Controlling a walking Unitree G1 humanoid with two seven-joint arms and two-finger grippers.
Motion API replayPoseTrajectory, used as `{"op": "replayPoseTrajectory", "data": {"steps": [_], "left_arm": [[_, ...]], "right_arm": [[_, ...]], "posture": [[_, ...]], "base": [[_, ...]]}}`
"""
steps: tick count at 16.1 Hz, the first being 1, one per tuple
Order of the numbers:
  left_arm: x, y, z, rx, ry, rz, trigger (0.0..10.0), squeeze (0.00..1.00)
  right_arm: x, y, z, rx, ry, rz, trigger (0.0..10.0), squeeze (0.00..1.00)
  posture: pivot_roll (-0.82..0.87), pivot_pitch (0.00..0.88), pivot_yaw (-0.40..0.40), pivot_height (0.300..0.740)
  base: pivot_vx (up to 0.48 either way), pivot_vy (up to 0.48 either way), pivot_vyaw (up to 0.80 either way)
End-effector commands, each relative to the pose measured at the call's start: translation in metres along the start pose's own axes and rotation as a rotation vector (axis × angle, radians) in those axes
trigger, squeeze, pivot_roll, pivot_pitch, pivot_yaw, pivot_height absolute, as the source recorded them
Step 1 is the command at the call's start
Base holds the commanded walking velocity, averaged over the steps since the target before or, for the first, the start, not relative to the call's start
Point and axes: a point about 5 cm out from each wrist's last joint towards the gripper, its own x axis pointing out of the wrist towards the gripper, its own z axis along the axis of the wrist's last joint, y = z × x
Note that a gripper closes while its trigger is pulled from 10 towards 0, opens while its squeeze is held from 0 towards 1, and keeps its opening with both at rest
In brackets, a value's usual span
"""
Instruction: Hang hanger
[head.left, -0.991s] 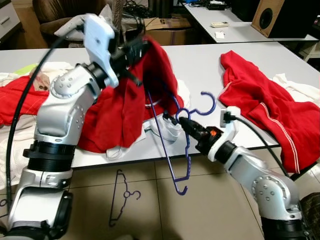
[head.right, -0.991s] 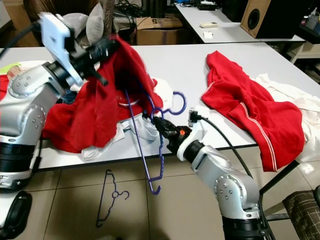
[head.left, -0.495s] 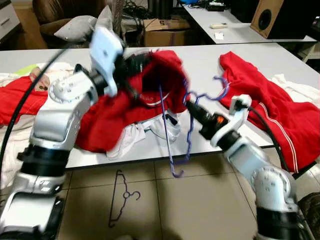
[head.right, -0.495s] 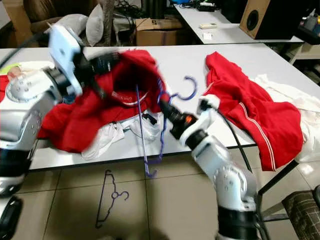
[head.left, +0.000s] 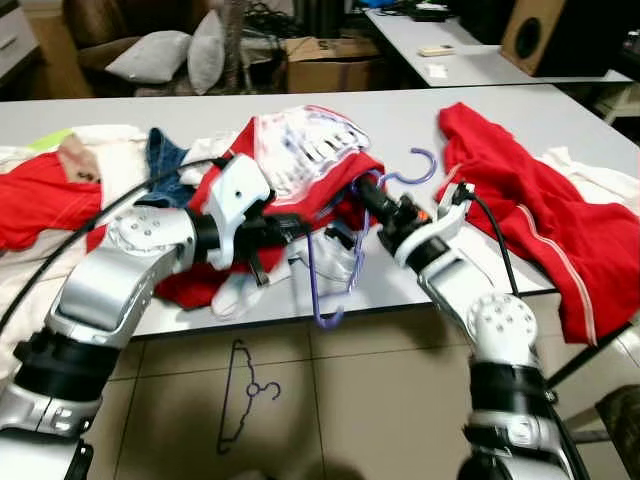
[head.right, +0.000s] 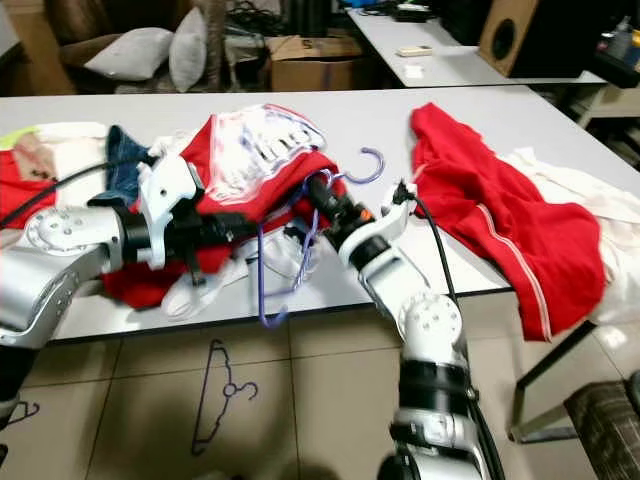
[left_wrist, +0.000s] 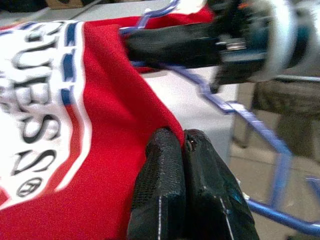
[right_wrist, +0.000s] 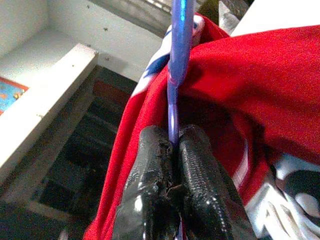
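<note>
Left eye view: hanger (head.left: 335, 262) hook (head.left: 418, 168) points up-right, right hand (head.left: 362, 193) pinching.

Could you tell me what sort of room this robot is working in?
Probably a workroom or lab used for sorting laundry: a long white table strewn with red garments, a wooden-fronted black loudspeaker on a second desk, and a brown cardboard box behind.

We lower the shirt onto the surface

Our left tool (left_wrist: 182, 150) brings the red shirt (head.left: 300, 160) down; the blue hanger (head.left: 335, 265) now pokes inside it.
</note>
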Motion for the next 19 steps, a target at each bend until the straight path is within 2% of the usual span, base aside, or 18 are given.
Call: {"op": "replayPoseTrajectory", "data": {"steps": [1, 2, 3, 5, 6, 9, 12, 14, 15, 17, 18, 19], "left_arm": [[-0.003, -0.005, 0.004, -0.024, -0.012, -0.055, 0.0, 0.0], [-0.004, -0.007, 0.004, -0.064, -0.023, -0.073, 0.0, 0.0], [-0.004, -0.008, 0.004, -0.074, -0.027, -0.08, 0.0, 0.0], [-0.002, -0.01, 0.006, -0.155, -0.06, -0.093, 0.0, 0.0], [-0.001, -0.01, 0.006, -0.165, -0.065, -0.092, 0.0, 0.0], [0.007, -0.02, 0.018, -0.254, -0.164, -0.154, 0.0, 0.0], [0.018, -0.025, 0.022, -0.333, -0.219, -0.172, 0.0, 0.0], [0.036, -0.028, 0.019, -0.469, -0.284, -0.138, 0.0, 0.0], [0.041, -0.027, 0.015, -0.493, -0.271, -0.092, 0.0, 0.0], [0.052, -0.024, 0.025, -0.64, -0.371, -0.045, 0.0, 0.0], [0.053, -0.027, 0.025, -0.619, -0.352, -0.054, 0.0, 0.0], [0.055, -0.029, 0.018, -0.524, -0.285, -0.031, 0.0, 0.0]], "right_arm": [[0.005, -0.001, 0.005, 0.036, -0.045, -0.007, 10.0, 0.0], [0.015, -0.004, 0.004, 0.07, -0.066, -0.019, 10.0, 0.0], [0.017, -0.005, 0.005, 0.078, -0.081, -0.031, 10.0, 0.0], [0.03, -0.008, 0.009, 0.201, -0.168, -0.052, 10.0, 0.0], [0.034, -0.008, 0.009, 0.229, -0.194, -0.053, 10.0, 0.0], [0.046, -0.003, 0.008, 0.266, -0.249, -0.059, 10.0, 0.0], [0.054, 0.001, 0.008, 0.298, -0.28, -0.055, 10.0, 0.0], [0.06, 0.005, 0.007, 0.372, -0.323, -0.045, 10.0, 0.0], [0.062, 0.007, 0.007, 0.379, -0.338, -0.036, 10.0, 0.0], [0.061, 0.006, 0.01, 0.472, -0.403, -0.046, 10.0, 0.0], [0.061, 0.006, 0.009, 0.496, -0.405, -0.049, 10.0, 0.0], [0.062, 0.006, 0.009, 0.506, -0.395, -0.045, 10.0, 0.0]], "posture": [[0.02, 0.0, -0.003, 0.74], [0.03, 0.0, 0.0, 0.74], [0.03, 0.0, 0.001, 0.74], [0.05, 0.0, 0.005, 0.74], [0.05, 0.0, 0.007, 0.74], [0.07, 0.0, 0.019, 0.74], [0.08, 0.0, 0.021, 0.74], [0.09, 0.0, 0.022, 0.74], [0.08, 0.0, 0.026, 0.74], [0.08, 0.0, 0.022, 0.74], [0.08, 0.0, 0.02, 0.74], [0.07, 0.0, 0.017, 0.74]], "base": [[0.0, 0.0, 0.0], [0.0, 0.0, 0.0], [0.0, 0.0, 0.0], [0.0, 0.0, 0.0], [0.0, 0.0, 0.0], [0.0, 0.0, 0.0], [0.0, 0.0, 0.0], [0.0, 0.0, 0.0], [0.0, 0.0, 0.0], [0.0, 0.0, 0.0], [0.0, 0.0, 0.0], [0.0, 0.0, 0.0]]}}
